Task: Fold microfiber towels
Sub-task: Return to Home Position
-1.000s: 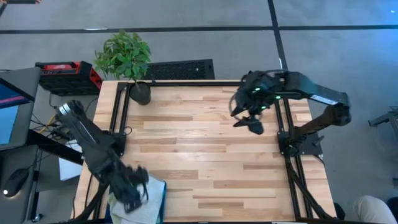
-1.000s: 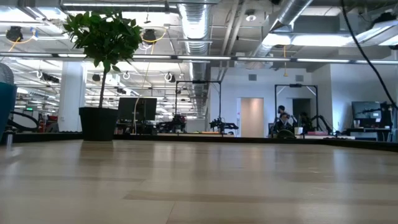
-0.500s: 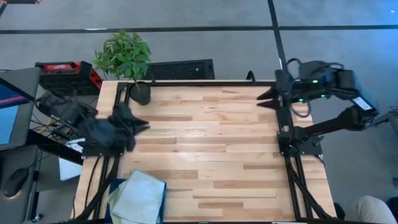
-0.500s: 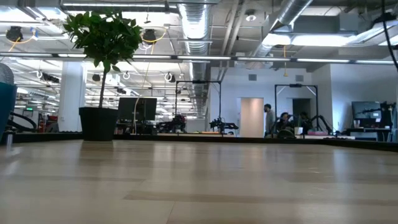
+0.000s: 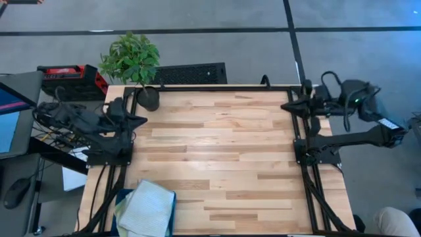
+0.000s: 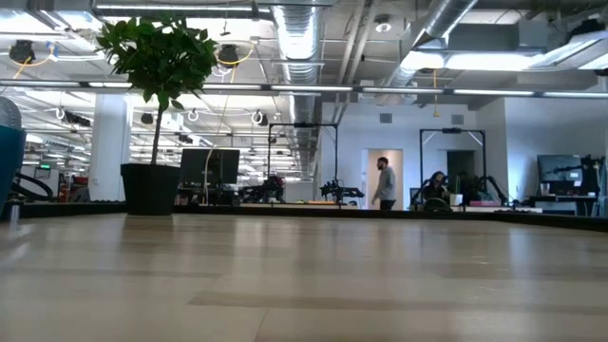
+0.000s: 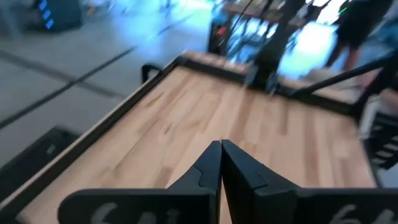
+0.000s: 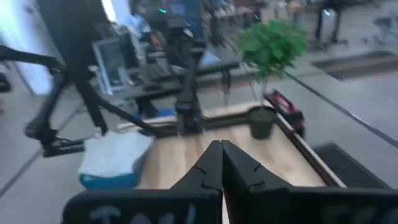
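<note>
- Two grippers, left gripper (image 5: 137, 120) and right gripper (image 5: 287, 106), both pinched fully shut with nothing between the fingers, as each wrist view shows.
- Parked at opposite edges of the table (image 5: 217, 164), each arm drawn in over its own base.
- Folded microfiber towels (image 5: 146, 207) stacked in the blue bin (image 8: 106, 181), well apart from left gripper, further down the same side of the table toward its corner; diagonally across the whole table from right gripper.
- Nearer by far to the left arm.
- Pale topmost towel lying flat, roughly square, a little skewed in the bin; no clear long axis; number underneath impossible to tell.
- No loose towel visible between the grippers; judged nearly finished, with only settling of the arms left.
- Potted plant (image 5: 131, 59) near left gripper, on the side away from the bin.
</note>
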`<state>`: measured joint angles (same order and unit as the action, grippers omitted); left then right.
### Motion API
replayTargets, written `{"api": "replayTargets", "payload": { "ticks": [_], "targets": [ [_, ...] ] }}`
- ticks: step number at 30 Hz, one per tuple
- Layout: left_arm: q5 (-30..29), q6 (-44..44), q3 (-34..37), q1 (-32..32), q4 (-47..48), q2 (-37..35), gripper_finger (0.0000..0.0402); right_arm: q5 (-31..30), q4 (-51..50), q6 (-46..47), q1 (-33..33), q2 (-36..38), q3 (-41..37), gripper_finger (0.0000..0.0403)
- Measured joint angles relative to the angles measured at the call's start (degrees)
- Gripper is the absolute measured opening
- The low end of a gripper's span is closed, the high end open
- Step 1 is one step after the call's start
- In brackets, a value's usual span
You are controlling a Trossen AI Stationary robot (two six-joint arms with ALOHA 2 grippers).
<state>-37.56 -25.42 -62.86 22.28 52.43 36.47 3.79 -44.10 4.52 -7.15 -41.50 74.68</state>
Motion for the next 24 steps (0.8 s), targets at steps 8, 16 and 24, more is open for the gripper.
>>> {"api": "replayTargets", "payload": {
  "ticks": [8, 16, 24],
  "targets": [
    [0.2, 6.9, 15.5, 0.0, -14.4, -10.4, 0.0000, 2.4, 20.7, 2.7, 0.4, 10.9, -22.2, 0.0013],
    [0.2, 13.1, 30.9, 0.0, -32.4, -22.8, 0.0000, 9.6, 43.9, 4.7, 0.4, 16.7, -40.4, 0.0007],
    [0.9, 16.7, 39.4, 0.0, -36.7, -35.8, 0.0000, 9.7, 53.6, 6.5, 0.4, 19.4, -51.1, 0.0014]
  ]
}}
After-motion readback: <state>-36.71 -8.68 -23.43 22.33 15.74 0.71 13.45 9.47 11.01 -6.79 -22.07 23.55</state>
